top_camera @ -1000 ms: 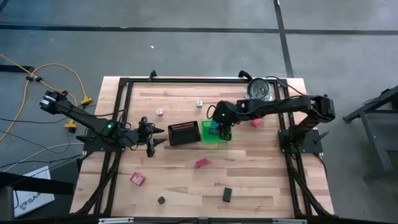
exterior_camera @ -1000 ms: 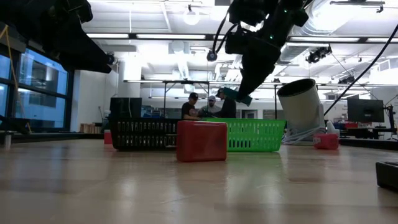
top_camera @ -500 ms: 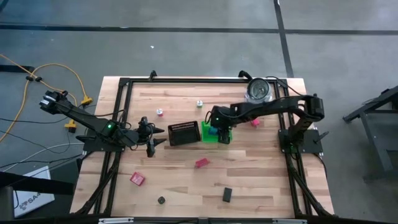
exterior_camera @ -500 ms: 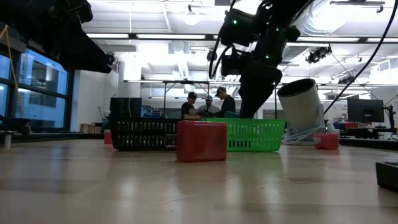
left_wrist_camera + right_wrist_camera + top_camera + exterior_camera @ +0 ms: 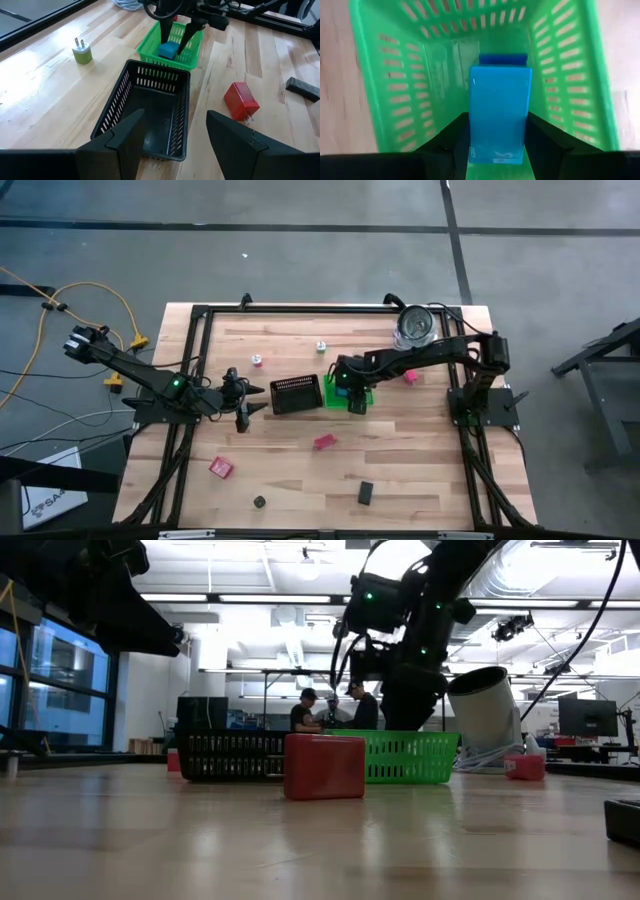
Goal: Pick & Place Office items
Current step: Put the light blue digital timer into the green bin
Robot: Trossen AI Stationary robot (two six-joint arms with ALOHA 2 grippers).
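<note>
1. Black fingers of the left gripper hang parted and empty just left of the black mesh tray, near the table's left edge; that arm waits.
2. Loose office items lie scattered on the wood: a red block and a pink one nearer the front, a black block, and a small green plug beyond the tray.
3. Right of the mesh tray and touching it stands the green bin. The right gripper reaches down into it, fingers clamped on a blue block.
4. To finish this placement well, I judge the block should go low, near the bin's floor, before the fingers part, then the gripper should rise straight up so it does not snag the slotted walls or nudge the bin against the tray.
5. Further right sit a pink piece and a shiny silver round object at the back corner.
6. Pale butcher-block planks form the table, framed by black rails, on a grey concrete floor; the low view shows people far behind in a bright workshop.
</note>
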